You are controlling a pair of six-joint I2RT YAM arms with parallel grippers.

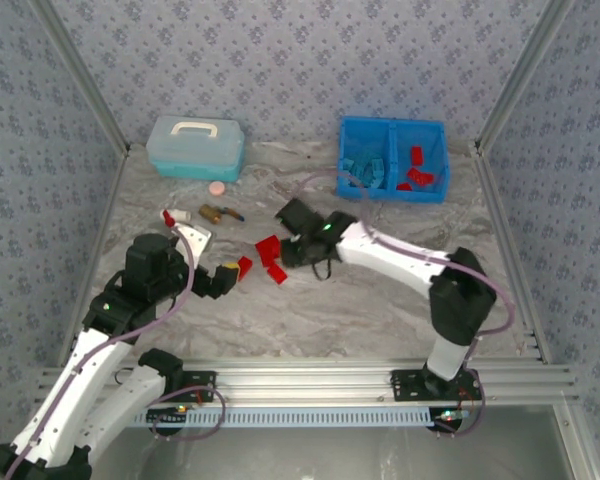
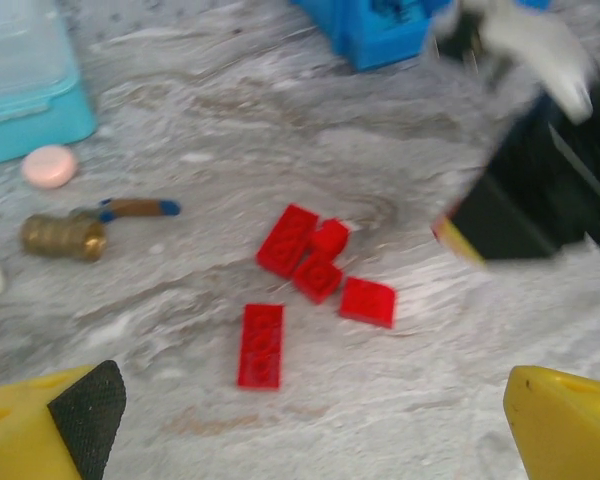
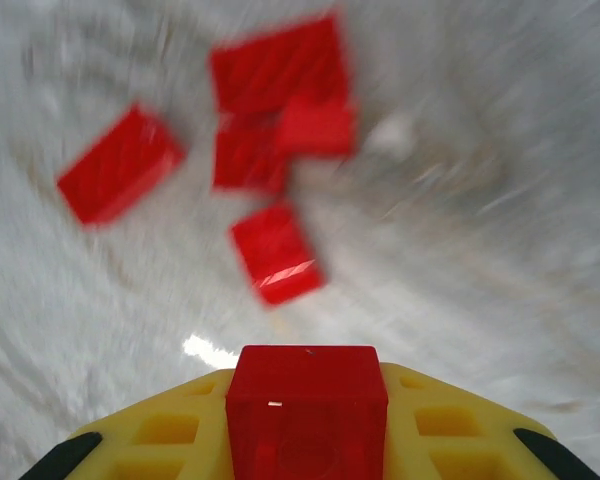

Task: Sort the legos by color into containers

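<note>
- Five loose red legos [image 2: 315, 270] lie flat, close together, mid-frame on the bench [image 1: 380, 300].
- One held red lego [image 3: 306, 395] sits pinched in the right pincer [image 3: 306, 435].
- Blue bin [image 1: 392, 125], upper right: light blue legos [image 1: 365, 172] in its left half, sorted red legos [image 1: 418, 170] in its right.

A fixed camera high behind the arm bases [image 1: 435, 385] looks down over the whole table [image 1: 380, 300] toward the back wall [image 1: 300, 60]. The left wrist camera looks low and forward; the right wrist camera hangs closest, blurred. All three share the loose red legos [image 1: 271, 255].

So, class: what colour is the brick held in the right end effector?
Red: the brick shows best in the right wrist view.
</note>
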